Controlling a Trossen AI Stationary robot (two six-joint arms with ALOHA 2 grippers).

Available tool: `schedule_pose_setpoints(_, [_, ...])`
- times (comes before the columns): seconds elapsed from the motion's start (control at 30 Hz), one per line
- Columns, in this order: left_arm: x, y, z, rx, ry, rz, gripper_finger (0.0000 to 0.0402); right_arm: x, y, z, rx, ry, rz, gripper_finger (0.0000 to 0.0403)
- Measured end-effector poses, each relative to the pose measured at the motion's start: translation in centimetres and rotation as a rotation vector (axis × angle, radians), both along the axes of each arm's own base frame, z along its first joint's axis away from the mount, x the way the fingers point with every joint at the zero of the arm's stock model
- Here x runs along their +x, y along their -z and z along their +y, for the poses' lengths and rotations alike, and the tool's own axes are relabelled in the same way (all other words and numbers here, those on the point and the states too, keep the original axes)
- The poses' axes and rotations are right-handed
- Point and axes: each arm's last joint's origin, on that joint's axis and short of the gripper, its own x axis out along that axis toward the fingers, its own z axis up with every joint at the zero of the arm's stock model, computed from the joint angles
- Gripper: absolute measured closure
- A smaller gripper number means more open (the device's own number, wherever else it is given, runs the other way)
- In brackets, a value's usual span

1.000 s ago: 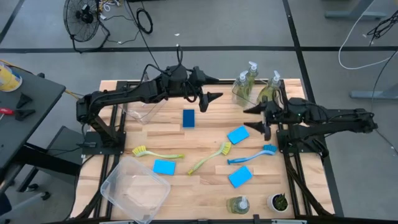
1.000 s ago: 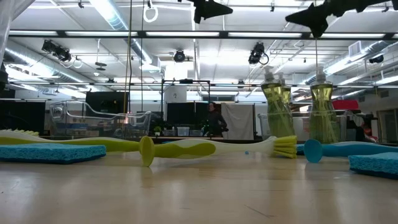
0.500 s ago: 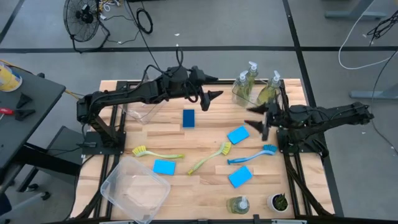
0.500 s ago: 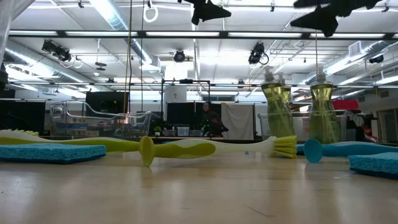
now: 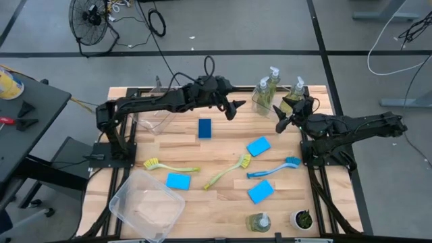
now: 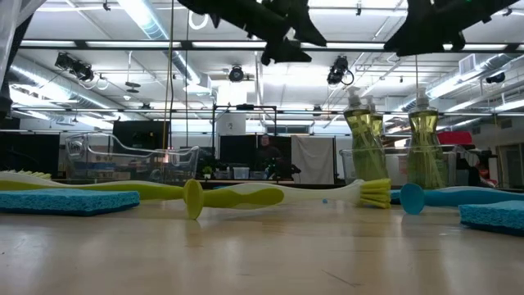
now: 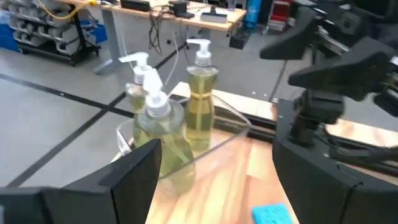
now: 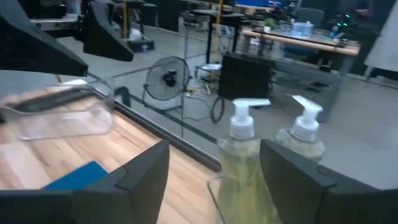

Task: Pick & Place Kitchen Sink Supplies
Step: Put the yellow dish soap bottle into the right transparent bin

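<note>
right gripper point(image 5: 282, 121) open, empty | soap bottles point(image 5: 268, 91) upright, upper right — just beside it | left gripper point(image 5: 234, 111) open — farther

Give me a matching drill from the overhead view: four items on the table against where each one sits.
Items:
1. blue brush
2. lone soap bottle
3. empty bin
4. dark blue sponge

Places:
A. near-left corner of the table
B. near edge, beside the plant pot
C. middle of the table's far half
D. right side, between two flat sponges

Pairs: 1-D, 2-B, 3-A, 4-C
</note>
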Motion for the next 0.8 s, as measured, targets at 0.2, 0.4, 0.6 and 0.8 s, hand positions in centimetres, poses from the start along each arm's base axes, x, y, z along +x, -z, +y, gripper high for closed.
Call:
schedule_pose_setpoints(0.2, [0.4,0.8,1.8,0.038,-0.018,-0.02,0.0153,0.3,0.9,-0.6,0.043,0.067,0.031,0.0228])
schedule_pose_setpoints(0.4, [-0.2,0.7,3.7,0.046,-0.045,-0.034,0.0272,0.4,1.1,-1.1,0.065,0.078,0.044,0.0319])
schedule_pose_setpoints(0.6, [-0.3,0.6,4.0,0.038,-0.013,-0.04,0.0372,0.4,1.1,-1.5,0.067,0.101,0.045,0.0394])
schedule_pose_setpoints(0.8, [-0.2,0.7,3.8,0.038,-0.005,-0.039,0.0391,0.5,1.3,-1.8,0.114,0.051,0.039,0.0397])
